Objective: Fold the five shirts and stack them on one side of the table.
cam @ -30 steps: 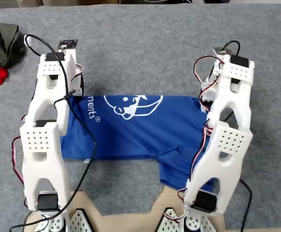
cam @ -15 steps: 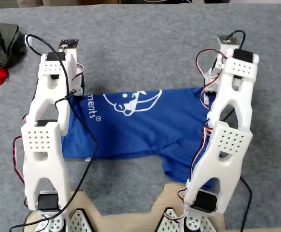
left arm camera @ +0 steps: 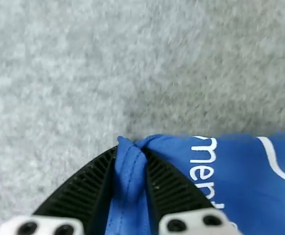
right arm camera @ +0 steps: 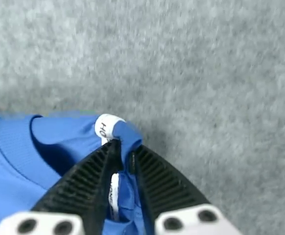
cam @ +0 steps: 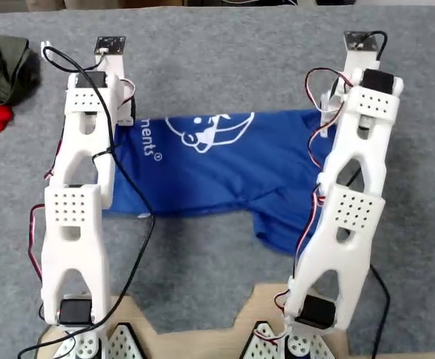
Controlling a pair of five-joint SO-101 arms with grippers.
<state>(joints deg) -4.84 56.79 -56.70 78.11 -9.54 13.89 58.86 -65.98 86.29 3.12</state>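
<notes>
A royal-blue shirt [cam: 217, 168] with a white printed drawing and lettering lies spread across the grey counter [cam: 225, 60], stretched between both hands. The left hand [left arm camera: 130, 152] is clenched on a bunched edge. The right hand [right arm camera: 124, 147] pinches the neckline beside a white label [right arm camera: 106, 128]. One sleeve [cam: 285, 232] trails toward the arm bases.

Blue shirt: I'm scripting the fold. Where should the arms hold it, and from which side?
Probably at the two ends of the blue shirt's far edge, as now: left gripper on the bunched corner by the print, right gripper on the fold at the neck label. Reach over it from the near side; it lies flat, so its edges pinch well.
</notes>
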